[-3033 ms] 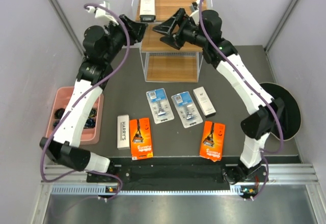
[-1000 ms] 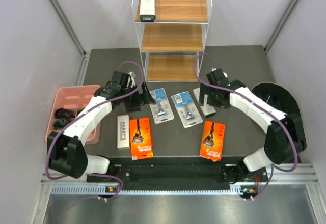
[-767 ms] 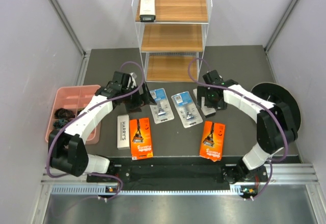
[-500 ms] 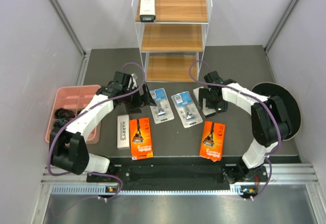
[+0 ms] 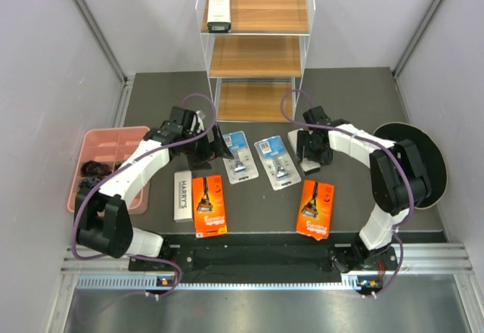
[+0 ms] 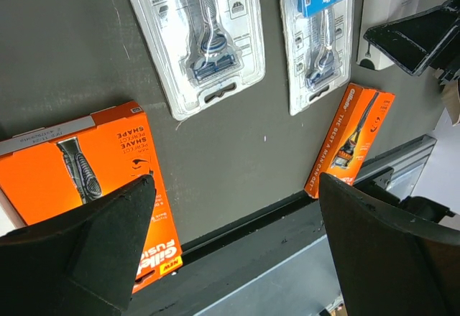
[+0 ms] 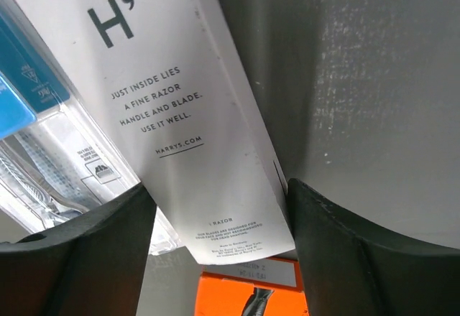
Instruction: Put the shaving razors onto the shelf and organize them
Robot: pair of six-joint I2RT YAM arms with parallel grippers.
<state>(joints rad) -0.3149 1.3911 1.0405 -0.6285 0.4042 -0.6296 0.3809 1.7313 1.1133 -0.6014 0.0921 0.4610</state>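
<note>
The shelf [image 5: 257,54] stands at the back, with one white box [image 5: 218,7] on its top tier. Two blue blister packs [image 5: 239,157] [image 5: 275,163], a HARRY'S box [image 5: 182,194] and two orange cards [image 5: 209,204] [image 5: 316,209] lie on the table. My right gripper [image 5: 310,154] is down over another white box [image 7: 180,115], its fingers against both long edges. My left gripper [image 5: 219,147] is open and empty, hovering low between the left blister pack [image 6: 205,36] and the left orange card [image 6: 79,179].
A pink compartment tray [image 5: 106,145] with dark small items sits at the left. A black round open bin stands at the right edge. The shelf's middle and bottom tiers hold nothing. The right gripper's finger [image 6: 417,39] shows in the left wrist view.
Both arms came down from the shelf to the table. In the last second my right gripper shifted slightly over the white box and settled around it; my left gripper hardly moved.
</note>
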